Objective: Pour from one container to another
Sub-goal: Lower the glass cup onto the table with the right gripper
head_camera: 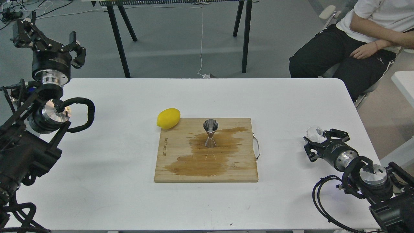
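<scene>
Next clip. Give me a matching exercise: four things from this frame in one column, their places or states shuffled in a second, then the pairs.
Things:
1. yellow lemon
2. shiny steel hourglass jigger
3. small clear glass cup
4. left gripper

Places or states:
A. upright on the wet wooden cutting board
B. between the fingers of the right gripper
C. raised beyond the white table's far left corner, holding nothing
D. on the table at the board's far left corner

Pairs: 1-D, 2-A, 3-B, 4-C

glass cup (314,132) partly behind right tool (313,145)
</scene>
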### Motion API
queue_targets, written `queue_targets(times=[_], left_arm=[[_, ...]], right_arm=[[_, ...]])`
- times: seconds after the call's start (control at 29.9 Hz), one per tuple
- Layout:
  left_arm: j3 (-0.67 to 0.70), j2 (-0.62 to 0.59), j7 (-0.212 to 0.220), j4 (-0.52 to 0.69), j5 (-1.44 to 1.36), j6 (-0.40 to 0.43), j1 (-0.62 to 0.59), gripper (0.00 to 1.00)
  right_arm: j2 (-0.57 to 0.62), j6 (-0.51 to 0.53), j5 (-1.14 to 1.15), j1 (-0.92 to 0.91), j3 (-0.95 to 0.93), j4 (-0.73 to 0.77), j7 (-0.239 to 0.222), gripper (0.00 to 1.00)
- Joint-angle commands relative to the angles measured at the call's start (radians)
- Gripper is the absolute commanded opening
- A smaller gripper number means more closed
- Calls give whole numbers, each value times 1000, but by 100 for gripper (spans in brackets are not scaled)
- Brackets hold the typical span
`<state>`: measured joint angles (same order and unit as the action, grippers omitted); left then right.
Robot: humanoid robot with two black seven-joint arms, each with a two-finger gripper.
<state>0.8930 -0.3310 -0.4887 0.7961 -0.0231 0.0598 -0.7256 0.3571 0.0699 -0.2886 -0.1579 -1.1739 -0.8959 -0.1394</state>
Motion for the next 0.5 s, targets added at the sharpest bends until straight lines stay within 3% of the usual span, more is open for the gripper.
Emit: queue_targets(times=[0.0,0.1,0.47], left_arm=[[0,6,0,0,0,0,0,100],[0,7,0,0,-1,0,-2,100],[-5,7,0,0,-1,0,-6,100]], right_arm=[[-58,114,-3,-3,-50,83,-2,81],[-82,166,-3,-3,-76,110,-2,81],[-162,168,-3,-11,-105,118,11,91]])
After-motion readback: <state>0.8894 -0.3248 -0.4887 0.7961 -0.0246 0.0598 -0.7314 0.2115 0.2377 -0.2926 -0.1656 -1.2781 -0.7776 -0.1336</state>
